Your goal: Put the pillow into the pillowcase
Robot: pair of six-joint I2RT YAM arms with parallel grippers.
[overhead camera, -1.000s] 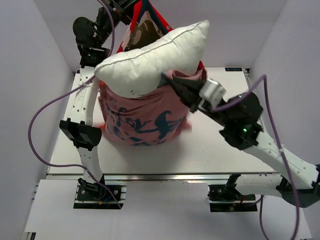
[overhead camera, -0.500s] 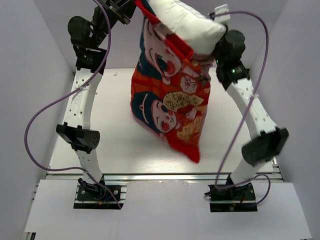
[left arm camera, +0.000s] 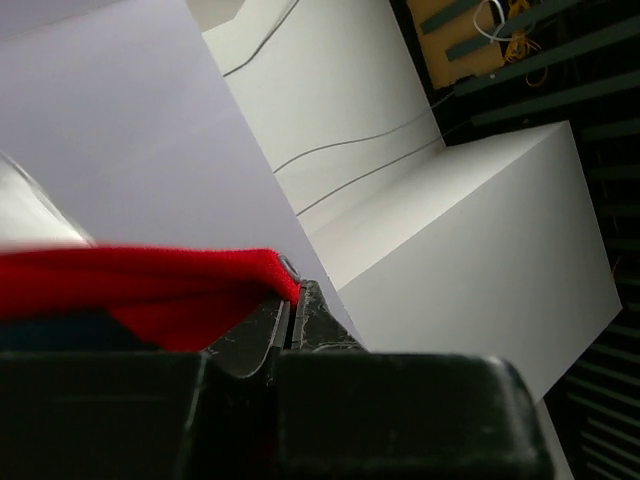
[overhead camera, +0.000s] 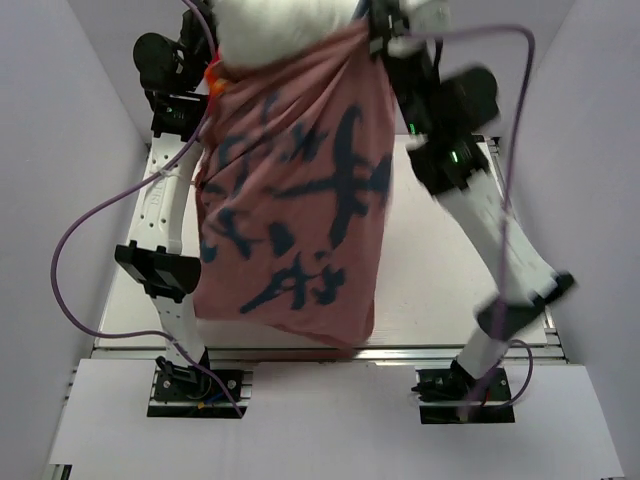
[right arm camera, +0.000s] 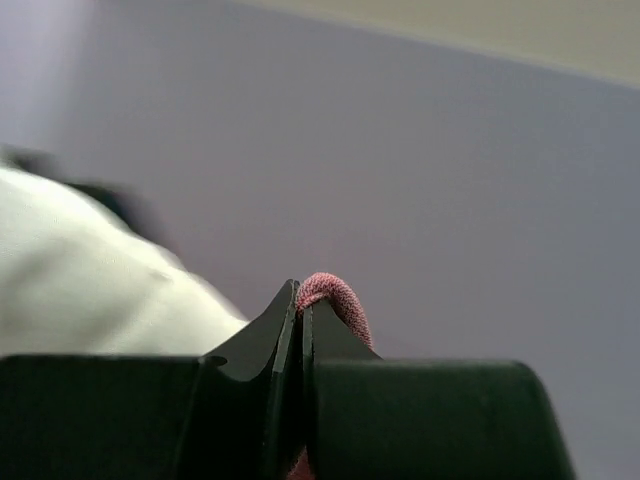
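Both arms up high. The left claw (left arm camera: 290, 305) is clamped on the red hem of the case (overhead camera: 290, 200), with the fabric pinched between its fingers and bunched to its left. The right claw (right arm camera: 300, 300) is also closed tight, with a pink fold of the case edge squeezed at its tips. The case hangs down below and between the two claws, well above the counter (overhead camera: 430, 270) at the top. Its dull pink side with dark marks faces the overhead camera. Its bottom edge is near the counter's front; can't tell if it touches. The pillow (overhead camera: 285, 20) sits between the claws at the case mouth, white top poking out, mostly cropped by the frame. In the right wrist view it's just left of that claw.
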